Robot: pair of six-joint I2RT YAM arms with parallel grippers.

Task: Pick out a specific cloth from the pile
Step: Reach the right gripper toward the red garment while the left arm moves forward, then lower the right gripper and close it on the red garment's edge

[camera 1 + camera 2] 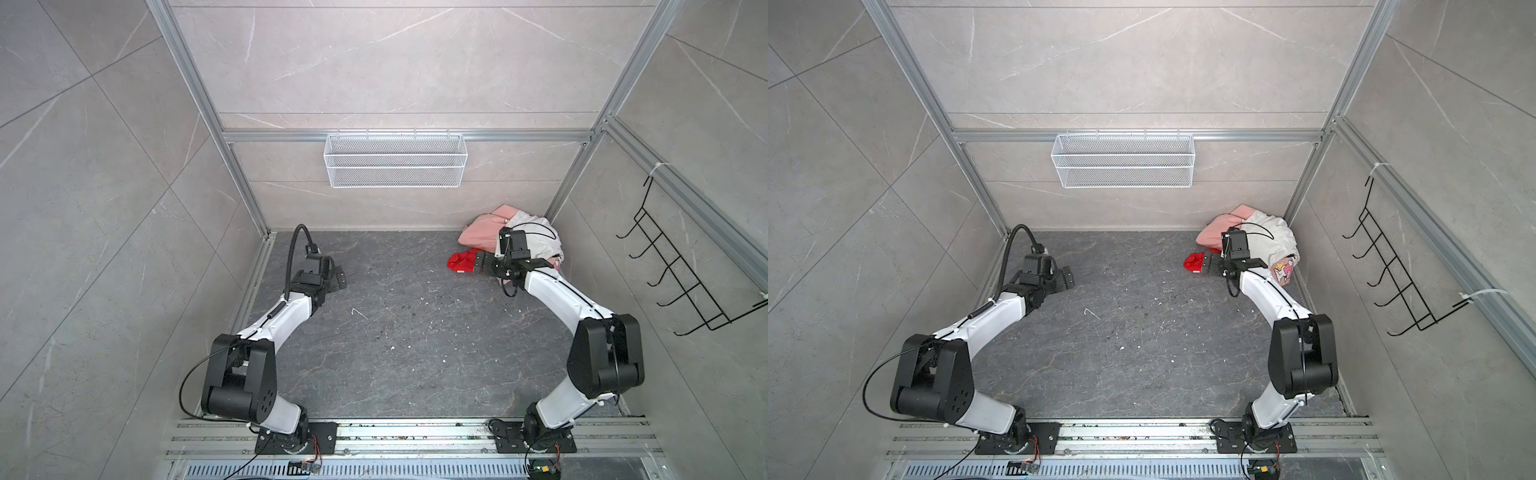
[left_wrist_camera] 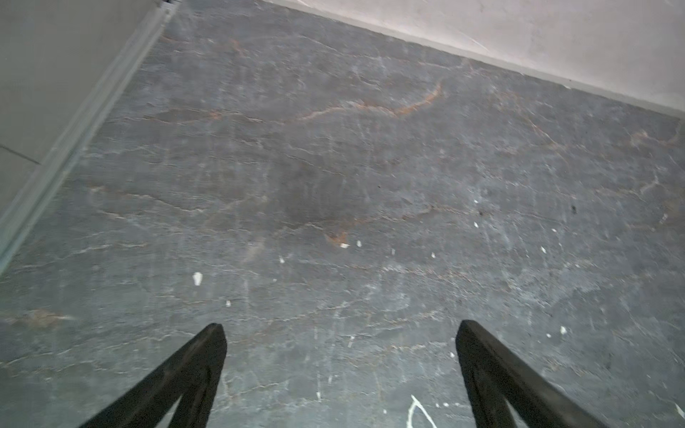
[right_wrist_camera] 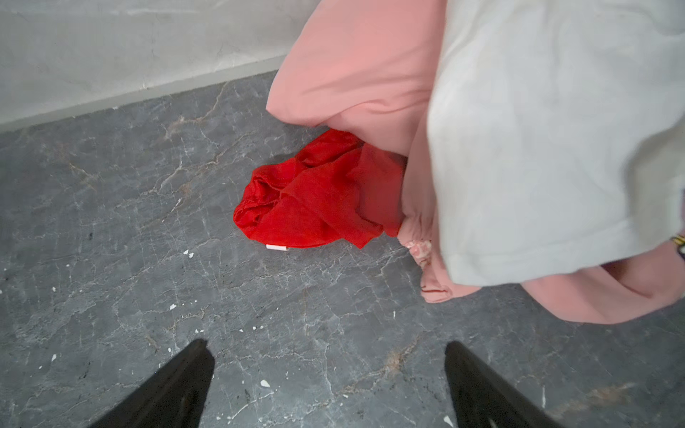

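The cloth [image 3: 315,196], its white tag [image 3: 277,247] unreadable, pokes from the pile [image 1: 482,235] at 8 o'clock on the worktop [image 1: 395,332], while the right gripper [image 3: 326,346] nearby and the left gripper [image 2: 339,328] both gape wide, empty.

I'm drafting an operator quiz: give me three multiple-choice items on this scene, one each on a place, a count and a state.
1. Where does the bright red thin cloth lie?
A) in a wire basket
B) on the dark stone floor, partly under the pale pink garment
C) lifted clear of the floor

2. How many garments show in the soft pile?
A) two
B) three
C) five

3. How do the right gripper's jaws stand?
A) open, empty
B) shut on the red cloth
C) shut on the pink garment

Key: 1 B, seen in the right wrist view; 2 B, red, pink and a white garment; 3 A, they stand apart over bare floor.
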